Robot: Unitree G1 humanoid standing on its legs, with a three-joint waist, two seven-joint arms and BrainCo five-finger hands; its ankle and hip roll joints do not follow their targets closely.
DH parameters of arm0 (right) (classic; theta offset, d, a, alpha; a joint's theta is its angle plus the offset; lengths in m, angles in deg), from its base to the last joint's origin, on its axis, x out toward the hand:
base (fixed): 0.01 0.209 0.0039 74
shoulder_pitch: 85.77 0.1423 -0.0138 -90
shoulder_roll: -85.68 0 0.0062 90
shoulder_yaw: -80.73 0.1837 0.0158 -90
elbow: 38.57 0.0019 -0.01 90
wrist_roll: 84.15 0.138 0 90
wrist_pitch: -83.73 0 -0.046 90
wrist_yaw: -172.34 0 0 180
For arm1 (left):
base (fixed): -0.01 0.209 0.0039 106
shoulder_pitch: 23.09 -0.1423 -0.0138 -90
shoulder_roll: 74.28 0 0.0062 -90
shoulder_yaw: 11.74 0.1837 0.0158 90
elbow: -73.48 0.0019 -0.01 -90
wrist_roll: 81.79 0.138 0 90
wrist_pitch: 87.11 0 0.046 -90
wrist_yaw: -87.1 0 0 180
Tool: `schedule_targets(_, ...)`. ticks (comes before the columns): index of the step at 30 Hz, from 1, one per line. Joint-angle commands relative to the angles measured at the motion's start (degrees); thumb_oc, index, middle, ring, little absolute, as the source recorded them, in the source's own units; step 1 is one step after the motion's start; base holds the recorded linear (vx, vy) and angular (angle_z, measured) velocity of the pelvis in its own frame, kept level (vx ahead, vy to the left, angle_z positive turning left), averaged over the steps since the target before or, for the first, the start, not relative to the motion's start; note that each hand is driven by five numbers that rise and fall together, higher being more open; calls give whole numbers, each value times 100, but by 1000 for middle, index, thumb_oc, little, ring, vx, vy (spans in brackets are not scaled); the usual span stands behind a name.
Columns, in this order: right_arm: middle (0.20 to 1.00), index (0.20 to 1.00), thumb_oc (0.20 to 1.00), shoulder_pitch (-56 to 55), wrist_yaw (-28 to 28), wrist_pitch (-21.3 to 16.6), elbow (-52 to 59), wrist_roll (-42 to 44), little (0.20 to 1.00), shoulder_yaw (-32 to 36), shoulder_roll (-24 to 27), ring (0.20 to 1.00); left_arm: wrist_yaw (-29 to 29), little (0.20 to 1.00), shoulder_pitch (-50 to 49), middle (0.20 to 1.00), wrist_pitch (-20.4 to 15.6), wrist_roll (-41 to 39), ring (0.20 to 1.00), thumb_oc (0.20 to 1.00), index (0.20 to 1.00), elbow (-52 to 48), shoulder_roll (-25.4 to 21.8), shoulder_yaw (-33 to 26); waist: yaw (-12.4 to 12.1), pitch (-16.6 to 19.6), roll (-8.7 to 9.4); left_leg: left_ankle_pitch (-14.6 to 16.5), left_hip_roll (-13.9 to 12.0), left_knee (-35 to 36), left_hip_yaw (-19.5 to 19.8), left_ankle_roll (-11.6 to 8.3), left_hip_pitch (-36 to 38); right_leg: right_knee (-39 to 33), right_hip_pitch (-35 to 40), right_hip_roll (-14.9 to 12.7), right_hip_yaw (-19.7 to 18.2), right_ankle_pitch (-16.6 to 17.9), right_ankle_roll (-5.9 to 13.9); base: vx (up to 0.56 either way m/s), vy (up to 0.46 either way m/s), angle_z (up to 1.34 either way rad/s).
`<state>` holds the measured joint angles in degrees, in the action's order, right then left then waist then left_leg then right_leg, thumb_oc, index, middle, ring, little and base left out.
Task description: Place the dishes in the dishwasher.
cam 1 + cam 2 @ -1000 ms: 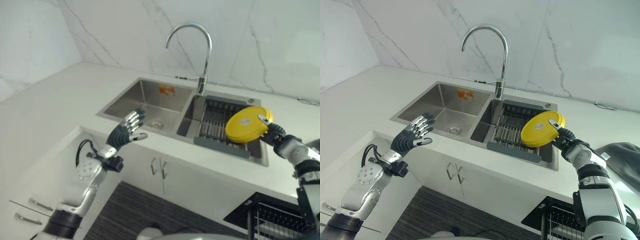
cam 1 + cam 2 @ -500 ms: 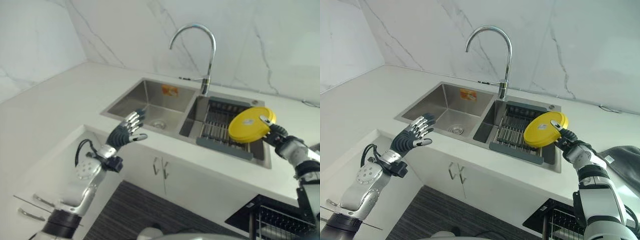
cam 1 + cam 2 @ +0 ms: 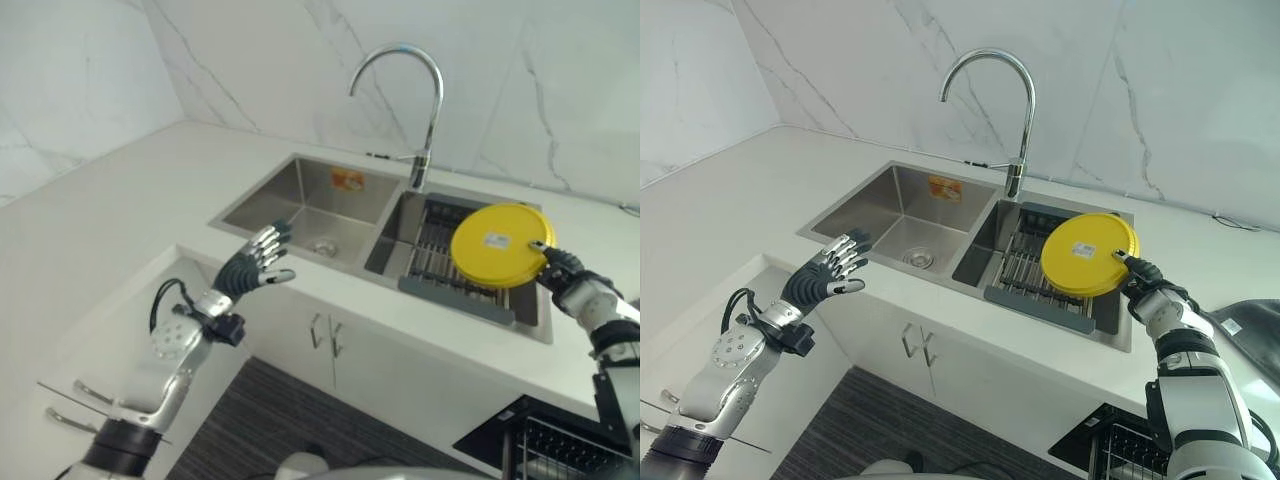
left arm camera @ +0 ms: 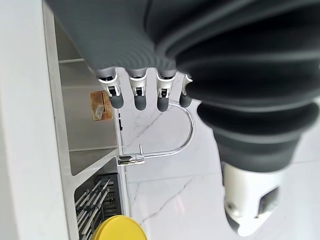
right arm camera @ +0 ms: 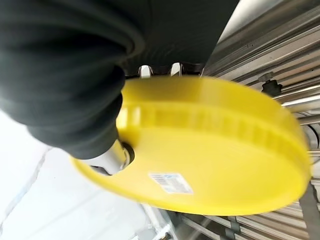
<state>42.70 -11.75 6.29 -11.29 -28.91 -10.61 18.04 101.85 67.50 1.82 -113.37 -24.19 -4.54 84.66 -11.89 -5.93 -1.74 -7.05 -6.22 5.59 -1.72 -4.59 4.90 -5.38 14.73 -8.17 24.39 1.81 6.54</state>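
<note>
A round yellow plate [image 3: 497,245] with a small white sticker on its underside is pinched at its rim by my right hand [image 3: 558,268], held tilted above the right sink basin [image 3: 452,262]. In the right wrist view the yellow plate [image 5: 210,155] sits against the thumb [image 5: 111,159], over the dark dish rack bars [image 5: 280,45]. My left hand [image 3: 256,264] hovers with straight, spread fingers [image 4: 139,95] over the counter's front edge before the left basin [image 3: 310,205]. It holds nothing.
A tall curved chrome faucet [image 3: 420,110] rises behind the double steel sink. White cabinet doors [image 3: 330,345] sit below the counter. A dark wire rack [image 3: 560,445] shows at the lower right, and a dark cloth [image 3: 1250,320] lies on the counter at right.
My right hand has tipped the yellow plate up so its underside faces me more squarely. The camera has shifted slightly. The left hand has stayed in place.
</note>
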Motion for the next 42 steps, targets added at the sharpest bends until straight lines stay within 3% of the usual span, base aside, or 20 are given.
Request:
schedule_targets(1,200,200,200,1286,318,-712,-113,310,200,-23,200,200,-16,1000,409,1000,-118,-190,1000,1000,1000,15,-223,108,-241,-4,-28,614,-202,-77,-76,-281,283,277,66,-274,-78,-455,109,-6,35,0)
schedule_targets(9,200,200,200,1339,516,-939,54,271,200,-91,125,200,-66,1000,327,1000,-160,-209,1000,1000,1000,37,-178,182,-225,1,-16,633,-187,-59,-127,-258,295,222,51,-304,-94,-391,137,-28,44,0)
schedule_targets(16,200,200,200,1111,444,-1060,676,843,200,-10,-36,200,-24,1000,255,1000,-332,-195,1000,1000,1000,51,-62,168,-143,-16,45,648,-204,-59,-209,-244,309,177,7,-290,-127,-329,130,-60,31,-1)
schedule_targets(21,200,200,200,609,266,-1225,1652,1702,200,268,-239,200,111,1000,185,1000,-529,-157,1000,1000,1000,61,31,118,-28,-18,103,656,-266,-59,-268,-248,326,167,-41,-243,-155,-321,103,-94,-39,-1)
schedule_targets(22,200,200,200,324,254,-1309,2298,1855,200,382,-438,200,111,1000,129,1000,-672,-108,1000,1000,1000,19,96,81,62,-19,114,643,-331,-59,-324,-255,351,153,-81,-185,-218,-321,62,-119,-99,0)
schedule_targets(28,200,200,200,-653,411,-1442,4313,1846,200,569,-893,200,-9,1000,-74,1000,-1057,-51,1000,1000,1000,-283,359,-213,367,-57,123,578,-444,-59,-479,-285,385,74,-216,-12,-461,-300,-49,-76,-33,-6)
schedule_targets(30,200,200,200,-1159,529,-1483,5265,1834,200,621,-1147,200,-59,1000,-183,1000,-1267,13,1000,1000,1000,-491,543,-368,470,-153,165,651,-314,-328,-199,-240,309,88,-344,-12,-788,-245,-95,-169,142,-22)
schedule_targets(33,200,200,200,-1718,350,-1376,6193,1819,200,632,-1543,200,-206,1000,-306,1000,-1464,208,1000,1000,1000,-734,818,-564,576,-281,290,1211,92,-1334,200,-86,-57,187,-569,-199,-1268,-126,-38,-166,330,-50)
schedule_targets(37,200,200,200,-2479,128,-1516,7054,1586,200,695,-2130,200,15,1000,-230,1000,-1435,224,1000,1000,1000,-795,855,-627,881,-389,228,1268,215,-896,32,185,191,548,-1011,-488,-1647,18,329,-104,442,-93)
schedule_targets(38,200,200,200,-3051,42,-1394,7632,1768,200,934,-2298,200,312,1000,-282,1000,-1278,368,1000,1000,1000,-880,861,-691,1132,-441,280,1342,458,-806,-10,302,264,759,-1325,-723,-1904,351,445,-49,504,-65)
schedule_targets(39,200,200,200,-3132,5,-1362,7690,1783,200,957,-2327,200,339,1000,-311,1000,-1283,394,1000,1000,1000,-898,857,-708,1161,-449,288,1352,490,-795,-5,313,276,778,-1368,-743,-1931,407,450,-26,543,-54)
schedule_targets(40,200,200,200,-3405,-126,-1240,7845,1856,200,993,-2409,200,419,1000,-464,1000,-1270,496,1000,1000,1000,-979,825,-779,1248,-500,319,1389,590,-715,-22,338,372,892,-1578,-825,-1930,736,495,-1,222,-34)
schedule_targets(41,200,200,200,-3449,-148,-1205,7868,1871,200,987,-2415,200,423,1000,-509,1000,-1255,488,1000,1000,1000,-1004,810,-799,1259,-521,332,1404,610,-687,-62,342,417,940,-1646,-847,-1864,849,524,16,274,-68)
schedule_targets(42,200,200,200,-3513,-239,-1058,7872,1961,200,959,-2389,200,338,1000,-641,1000,-1243,484,1000,1000,1000,-1064,777,-849,1248,-578,325,1485,610,-585,-249,361,598,1046,-1733,-807,-1519,906,593,-39,204,-76)
